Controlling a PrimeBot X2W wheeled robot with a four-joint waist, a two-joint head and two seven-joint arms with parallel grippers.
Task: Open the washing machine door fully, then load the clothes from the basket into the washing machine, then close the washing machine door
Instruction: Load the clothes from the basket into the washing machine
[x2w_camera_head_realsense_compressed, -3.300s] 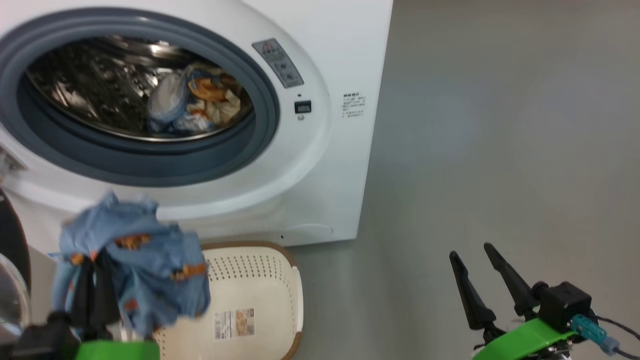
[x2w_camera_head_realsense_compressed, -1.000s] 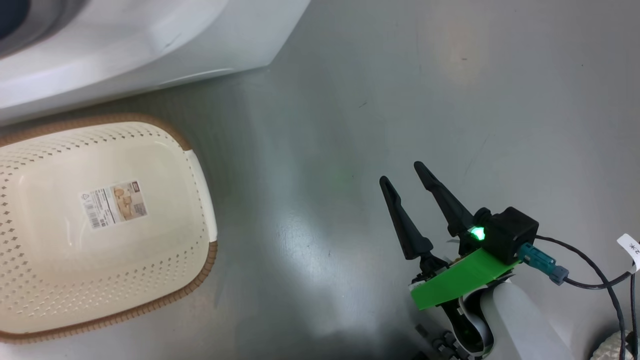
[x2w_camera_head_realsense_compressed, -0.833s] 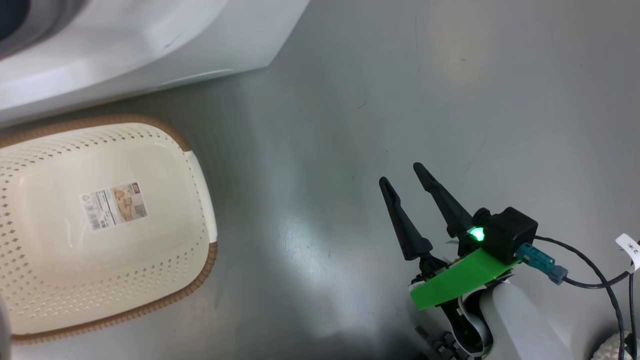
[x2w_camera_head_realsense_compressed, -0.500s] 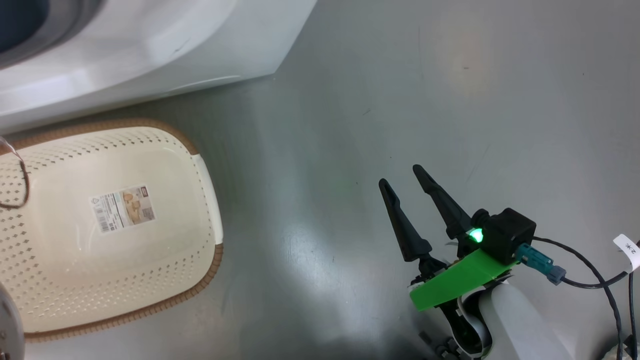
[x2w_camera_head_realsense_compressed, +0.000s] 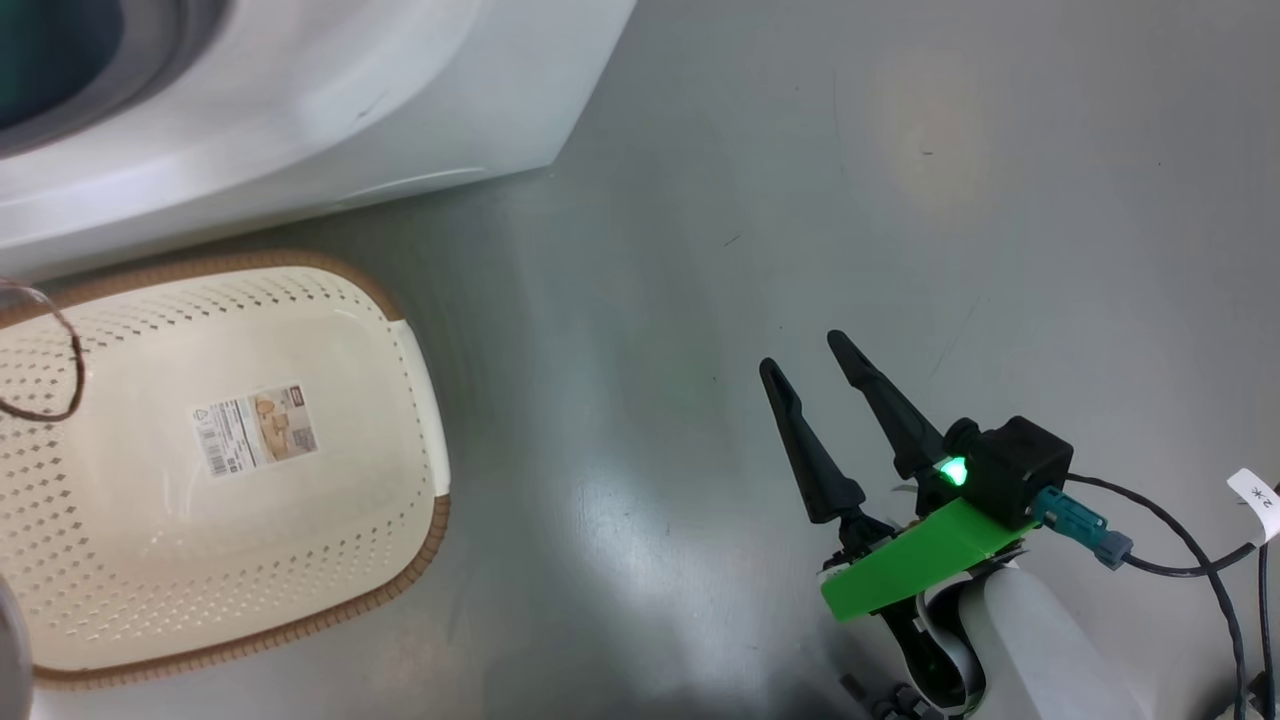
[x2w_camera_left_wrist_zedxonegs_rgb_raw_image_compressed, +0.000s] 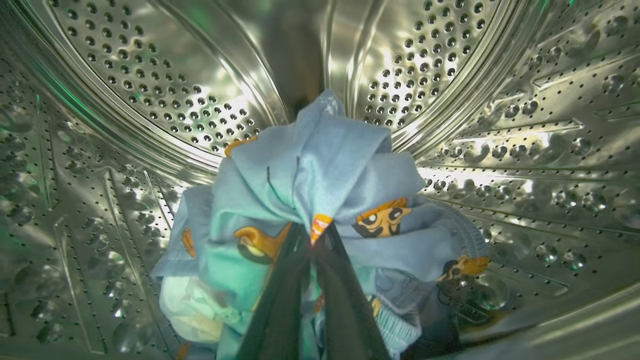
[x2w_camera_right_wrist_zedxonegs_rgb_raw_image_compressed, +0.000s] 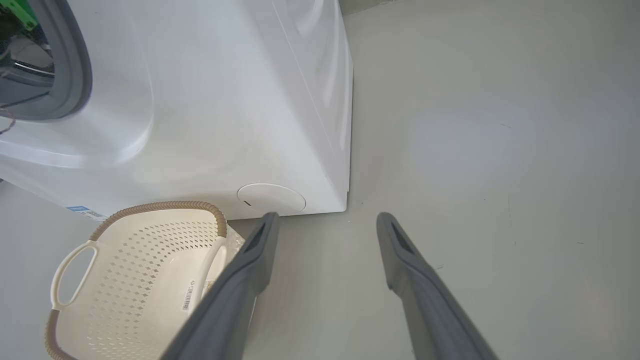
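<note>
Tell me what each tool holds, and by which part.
The left tool pinches the clothes by a bunched fold inside the drum. The right tool is open and empty.

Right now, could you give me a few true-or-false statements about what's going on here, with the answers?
1. The basket holds no clothes. True.
2. The left fingers are shut on blue printed clothes inside the steel drum. True.
3. The right fingers grip a garment. False: they are spread with nothing between them, above the floor.
4. The basket sits on top of the machine. False: it stands on the floor in front of the washing machine.
</note>
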